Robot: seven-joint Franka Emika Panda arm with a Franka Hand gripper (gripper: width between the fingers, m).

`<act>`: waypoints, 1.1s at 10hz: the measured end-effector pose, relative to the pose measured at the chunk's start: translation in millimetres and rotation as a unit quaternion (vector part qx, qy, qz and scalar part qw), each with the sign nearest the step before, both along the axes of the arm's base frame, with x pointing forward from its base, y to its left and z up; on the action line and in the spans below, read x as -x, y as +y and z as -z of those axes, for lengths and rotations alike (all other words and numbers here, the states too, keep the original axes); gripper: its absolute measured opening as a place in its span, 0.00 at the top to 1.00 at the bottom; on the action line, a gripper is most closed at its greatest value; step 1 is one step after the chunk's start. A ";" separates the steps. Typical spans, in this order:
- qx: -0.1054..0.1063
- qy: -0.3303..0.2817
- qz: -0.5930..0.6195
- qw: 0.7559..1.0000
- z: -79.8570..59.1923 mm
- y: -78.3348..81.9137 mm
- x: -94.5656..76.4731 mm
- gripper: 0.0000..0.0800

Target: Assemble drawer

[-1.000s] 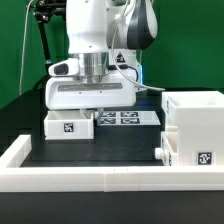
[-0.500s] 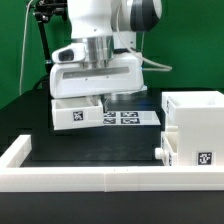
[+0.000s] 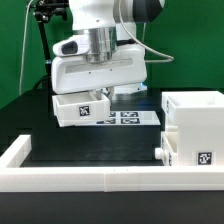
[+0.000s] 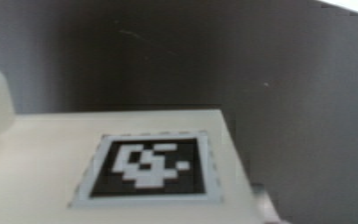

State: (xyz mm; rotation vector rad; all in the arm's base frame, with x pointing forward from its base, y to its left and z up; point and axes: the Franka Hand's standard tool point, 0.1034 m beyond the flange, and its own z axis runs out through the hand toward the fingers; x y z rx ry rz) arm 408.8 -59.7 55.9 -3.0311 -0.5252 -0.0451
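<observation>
My gripper [image 3: 97, 94] is shut on a small white open-topped tray [image 3: 82, 108] and holds it above the table, slightly tilted, at the exterior view's left. The tray's square tag faces the camera. In the wrist view the tray [image 4: 51, 150] fills the lower part, its tag [image 4: 149, 165] close up; my fingertips are hidden there. The tall boxy housing [image 3: 195, 120] stands at the exterior view's right, apart from the gripper. A small knob [image 3: 160, 152] sticks out low on its side. A second tray is not clearly visible.
The marker board [image 3: 128, 117] lies flat on the dark table behind and below the held tray. The low white border wall [image 3: 90, 170] runs along the front and up the left side. Green backdrop behind.
The gripper has risen with the tray, which has come up off the table, shifted a little right and tilted.
</observation>
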 end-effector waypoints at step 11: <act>0.030 -0.024 -0.471 0.881 -3.7 2.4 -48.0 0.95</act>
